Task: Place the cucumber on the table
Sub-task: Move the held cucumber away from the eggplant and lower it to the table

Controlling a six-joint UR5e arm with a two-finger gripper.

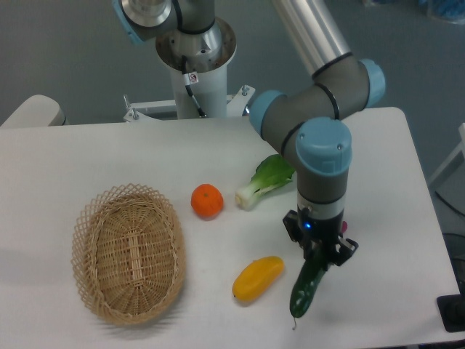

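Placing step: your gripper [318, 256] pinches the dark green glossy cucumber [306, 287] by its upper end, at four o'clock from the yellow oblong fruit [257, 279]. Its stem tip hangs above the white tabletop [218, 145]; next, lower and release.

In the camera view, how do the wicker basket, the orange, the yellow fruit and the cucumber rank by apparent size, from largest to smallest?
1. Wicker basket, clearly the largest.
2. Cucumber and yellow fruit: similar length; the cucumber hangs in the pincer, partly hidden and raised, so I do not rank them.
3. Orange, the smallest.
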